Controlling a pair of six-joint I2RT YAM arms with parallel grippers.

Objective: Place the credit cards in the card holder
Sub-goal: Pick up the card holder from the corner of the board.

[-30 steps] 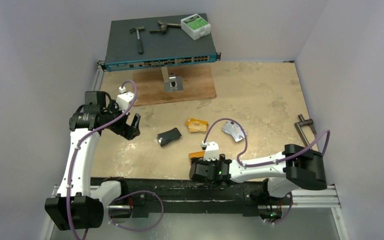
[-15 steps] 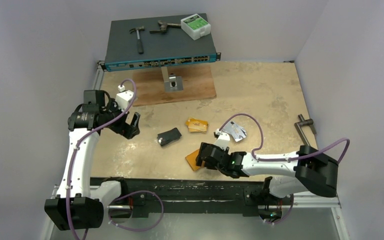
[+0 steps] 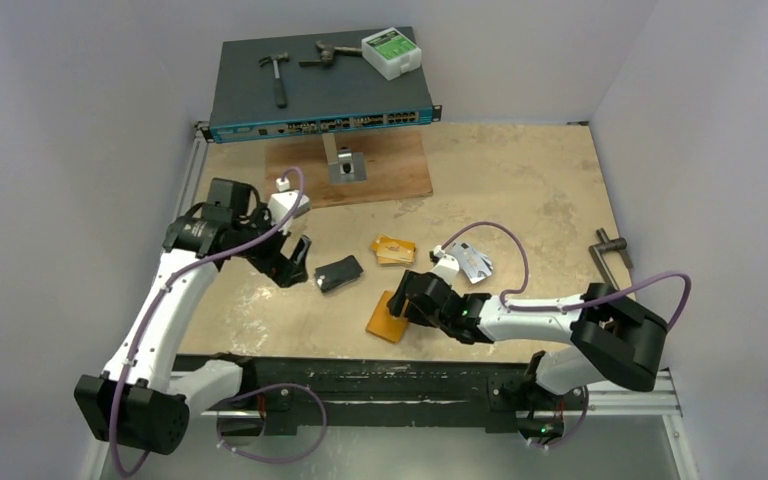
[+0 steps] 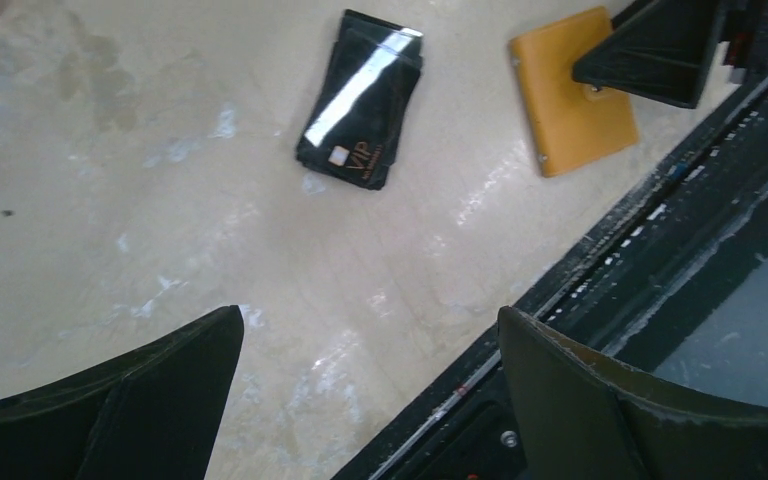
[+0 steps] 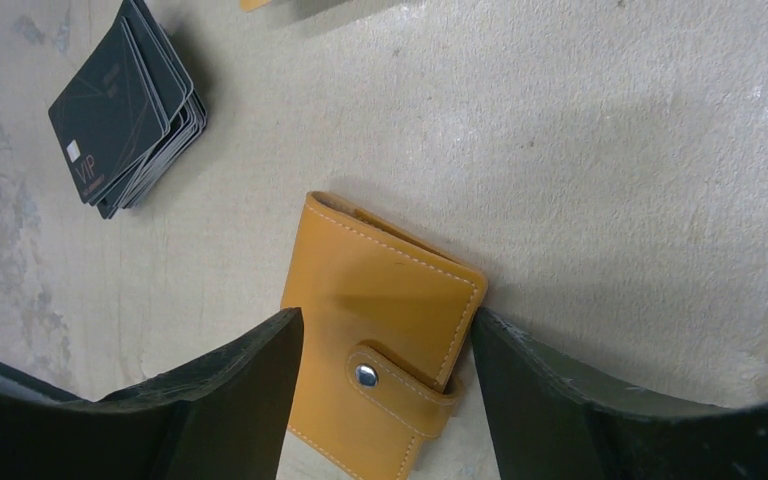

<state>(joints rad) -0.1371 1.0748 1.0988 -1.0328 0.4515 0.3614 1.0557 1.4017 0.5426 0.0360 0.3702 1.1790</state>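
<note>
The orange card holder lies flat and snapped closed near the table's front edge. My right gripper is down over it. In the right wrist view the card holder sits between the jaws, and the right gripper is still closing on it, a finger beside each long edge. A fanned pile of black credit cards lies to its left. Orange-gold cards and silvery cards lie further back. My left gripper hangs open and empty beside the black cards, its jaws over bare table.
A network switch at the back carries a hammer, pliers and a white-green box. A wooden board with a metal bracket lies before it. A metal handle sits at the right edge, a black rail along the front.
My right gripper has swung out from the front rail over the card holder and its jaws have narrowed toward it. My left arm has moved right, up to the black cards.
</note>
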